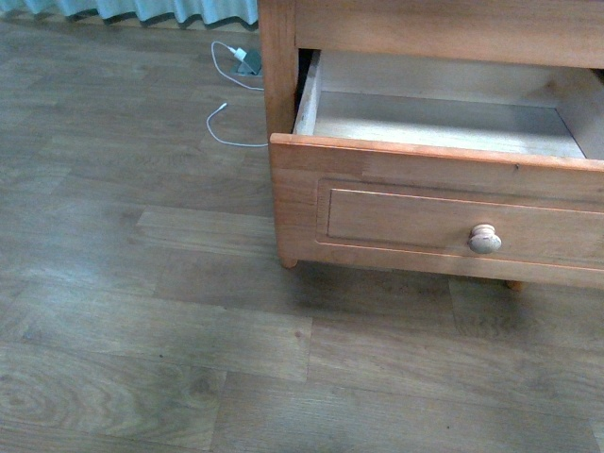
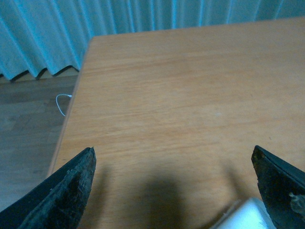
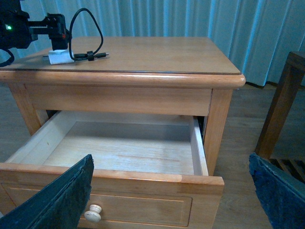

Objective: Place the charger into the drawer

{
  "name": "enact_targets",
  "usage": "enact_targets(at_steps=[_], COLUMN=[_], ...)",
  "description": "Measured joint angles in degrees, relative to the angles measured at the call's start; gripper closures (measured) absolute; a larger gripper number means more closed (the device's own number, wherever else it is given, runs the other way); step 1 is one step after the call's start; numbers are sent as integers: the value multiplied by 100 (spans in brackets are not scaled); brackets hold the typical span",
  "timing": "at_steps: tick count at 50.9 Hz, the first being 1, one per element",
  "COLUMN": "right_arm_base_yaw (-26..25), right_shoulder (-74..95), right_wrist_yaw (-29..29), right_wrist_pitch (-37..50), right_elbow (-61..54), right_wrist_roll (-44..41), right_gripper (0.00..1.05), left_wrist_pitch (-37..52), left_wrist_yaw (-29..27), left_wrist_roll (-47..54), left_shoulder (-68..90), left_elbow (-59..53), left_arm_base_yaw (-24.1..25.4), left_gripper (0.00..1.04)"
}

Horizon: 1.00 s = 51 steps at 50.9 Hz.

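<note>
From the front, the honey-brown wooden nightstand (image 1: pixel 279 85) stands on a grey-brown plank floor (image 1: pixel 142 321). Its drawer with the tall front and the recessed rectangular panel (image 1: pixel 396 179) is pulled out, and the pale wood interior holds nothing. One round pale knob (image 1: pixel 485 239) sits on the drawer front. On the floor behind the nightstand, near a teal pleated curtain (image 1: pixel 142 9), lies a thin white cable (image 1: pixel 226 134). No arm shows in this view.

In the left wrist view, the left gripper (image 2: pixel 172 150) hovers over the top of the nightstand. Its two black fingers (image 2: pixel 71 186) are spread wide and clamp nothing. Between them, close to one finger, the charger (image 2: pixel 243 217) shows only as a blurred white corner lying on the nightstand top.

In the right wrist view, the right gripper (image 3: pixel 170 157) is in front of the nightstand, above the drawer front. Its fingers (image 3: pixel 62 200) are wide apart with nothing held. The charger, a small white plug adapter with a thin black cable looped and bound by a black tie, lies on the nightstand top near the left side, toward the front edge, not in the drawer. The left arm's black end is directly above the adapter. A dark brown wooden frame (image 3: pixel 279 109) stands beside the nightstand.
</note>
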Motion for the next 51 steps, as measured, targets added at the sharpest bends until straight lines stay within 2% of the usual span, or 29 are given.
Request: enact_targets(at_steps=[14,30,35,49,51], right_arm_base_yaw=[0,0,0,0,0], right_shoulder=[0,0,0,0,0], right_wrist_yaw=[0,0,0,0,0], right_wrist_pitch=[2,2,2,2,0], right_elbow=[0,0,0,0,0], right_wrist_roll=[0,0,2,2,0], right_gripper=[8,8,8,8,8], left_wrist_pitch=[-166,-647,-645,-654,-654], left_wrist_yaw=[560,931,1270,1198,1178], left_wrist_roll=[1001,1121,1056,1115,1126], left_shoulder=[-4,-299,-442,-553,-553], left_elbow=[0,-431,-654,-844,-844], left_arm_base_yaw=[-114,-90,-81,-79,-79], left_gripper=[6,6,6,6,9])
